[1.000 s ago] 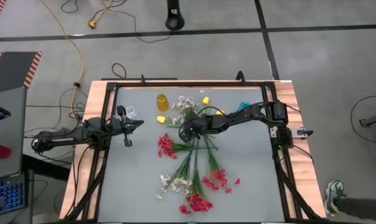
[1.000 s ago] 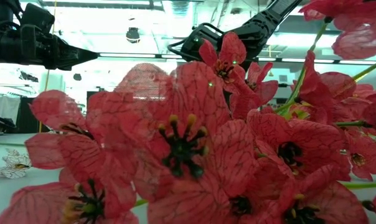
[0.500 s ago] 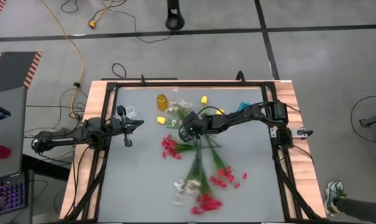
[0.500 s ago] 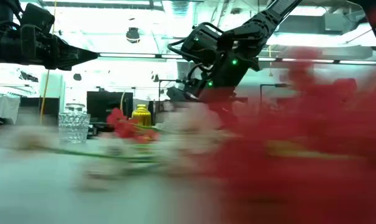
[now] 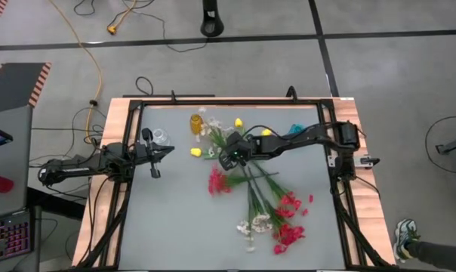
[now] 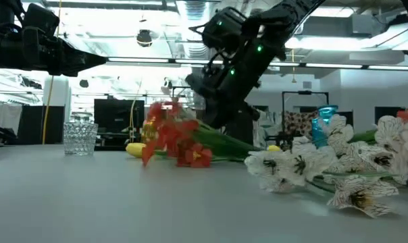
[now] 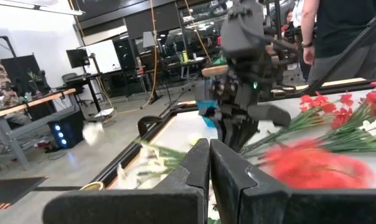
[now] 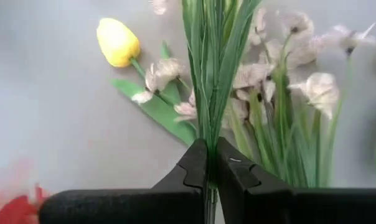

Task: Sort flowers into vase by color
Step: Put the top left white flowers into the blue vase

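Right hand (image 8: 208, 163) clenched on the green stems (image 8: 214, 68) of the flowers — left hand (image 7: 209, 163) shut, empty.

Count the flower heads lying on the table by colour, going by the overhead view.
red blossom clusters: 3
yellow buds: 3
white blossom clusters: 2
Total: 8
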